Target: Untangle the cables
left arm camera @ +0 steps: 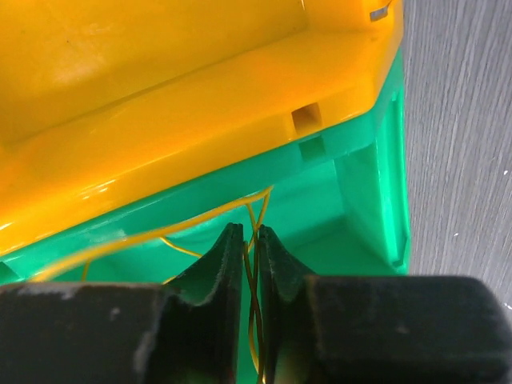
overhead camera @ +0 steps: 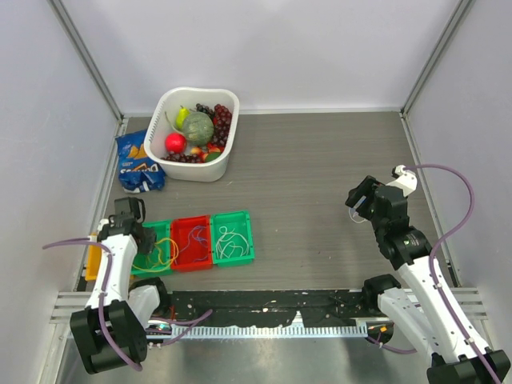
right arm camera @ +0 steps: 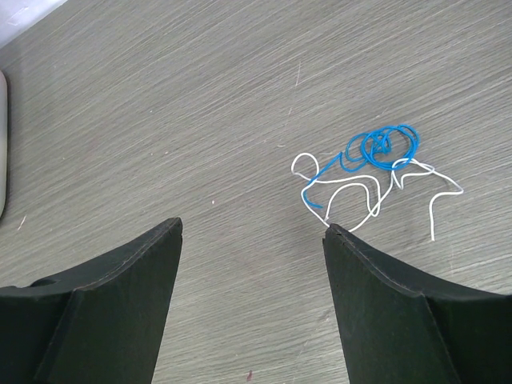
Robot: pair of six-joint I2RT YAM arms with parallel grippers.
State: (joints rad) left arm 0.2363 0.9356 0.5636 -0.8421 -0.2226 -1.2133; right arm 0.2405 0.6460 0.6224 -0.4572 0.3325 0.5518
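Note:
My left gripper (overhead camera: 146, 237) reaches into the left green tray (overhead camera: 164, 264). In the left wrist view the gripper (left arm camera: 250, 236) is shut on thin yellow cables (left arm camera: 254, 296) that run up between its fingers, over the green tray (left arm camera: 360, 184). More yellow cable (overhead camera: 162, 252) lies in that tray. A red tray (overhead camera: 192, 260) holds blue cable (overhead camera: 194, 238), and a second green tray (overhead camera: 244, 254) holds white cable (overhead camera: 230, 238). My right gripper (overhead camera: 358, 200) is open and empty above the table. In the right wrist view the gripper (right arm camera: 252, 226) hovers near a tangle of blue cable (right arm camera: 384, 144) and white cable (right arm camera: 352, 188).
A yellow tray (overhead camera: 94, 262) sits left of the green tray, and its wall fills the top of the left wrist view (left arm camera: 160, 96). A white basket (overhead camera: 220, 164) of fruit and a blue chip bag (overhead camera: 138, 164) stand at the back left.

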